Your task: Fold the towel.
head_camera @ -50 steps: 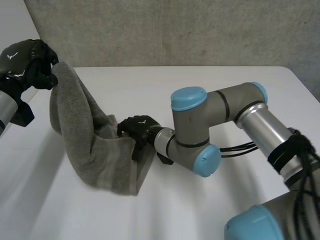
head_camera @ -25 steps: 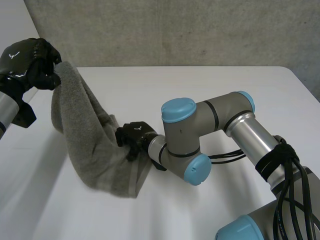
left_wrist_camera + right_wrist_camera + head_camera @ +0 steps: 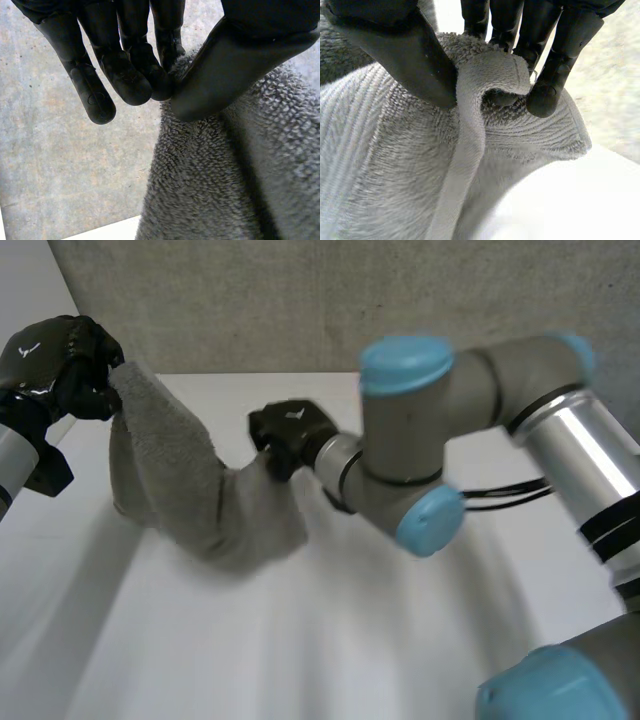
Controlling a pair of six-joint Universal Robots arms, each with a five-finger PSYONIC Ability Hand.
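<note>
The table [image 3: 330, 640] has a plain white top, and a grey wall [image 3: 250, 300] stands behind its far edge. One item lies on the top: a grey towel [image 3: 215, 520]. Only the sagging middle part of the towel rests on the surface, left of the table's centre. Both ends of the towel rise clear of the surface.

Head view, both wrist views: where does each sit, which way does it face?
Head: behind and between the arms, looking down at the table; shows both arms, left hand, right hand, towel.
Left wrist: looks along its palm; hand pinches towel, wall behind.
Right wrist: looks along its palm; hand pinches towel edge over table.
Shared: towel in all three.
</note>
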